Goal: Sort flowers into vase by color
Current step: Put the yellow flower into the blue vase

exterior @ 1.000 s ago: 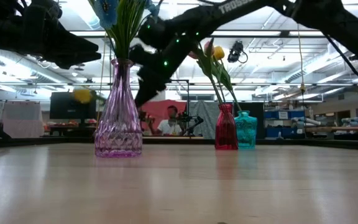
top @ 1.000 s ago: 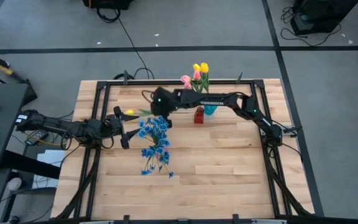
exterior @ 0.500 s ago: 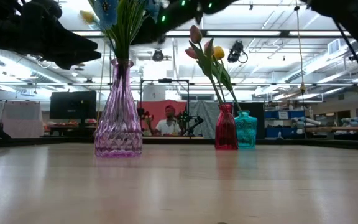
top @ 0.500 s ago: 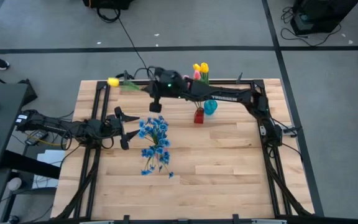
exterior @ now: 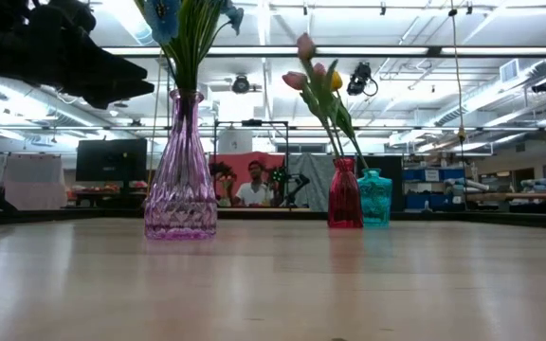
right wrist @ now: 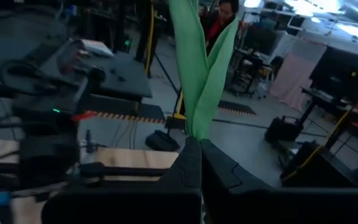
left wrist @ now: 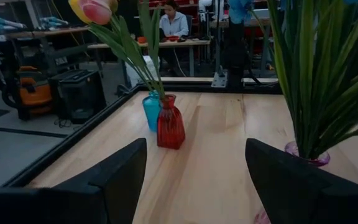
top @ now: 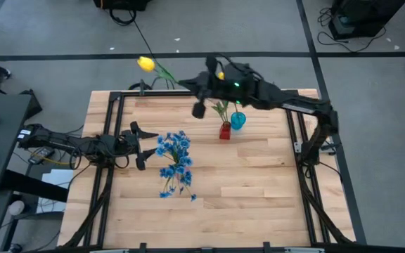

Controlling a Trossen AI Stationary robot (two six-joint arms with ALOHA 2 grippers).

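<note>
My right gripper is raised high over the table's far edge and is shut on a yellow tulip. The tulip's long green stem reaches out past that edge. The blue sprigs stand in a purple glass vase left of centre. Beside it, toward the left, my left gripper waits, open and level. Pink tulips and a yellow one stand in the red vase and teal vase. Which vase holds which, I cannot tell. My right gripper pinches the tulip's stem between its two fingers, at the base of the green leaves. The fingers lie about level and point toward the table's far left. The tulip juts out ahead of them, lifted clear of everything, with its bloom at the free end.
The red vase and teal vase stand close together at the far middle, below my right arm. A black frame rims the wooden table. The near half of the table is bare wood. A person sits in the room beyond.
My right gripper has risen steeply from beside the purple vase, going toward the far edge and somewhat rightward. It has tipped up from slanting down to level. The yellow tulip has gone with it, still pinched, and has climbed out of the low view.
</note>
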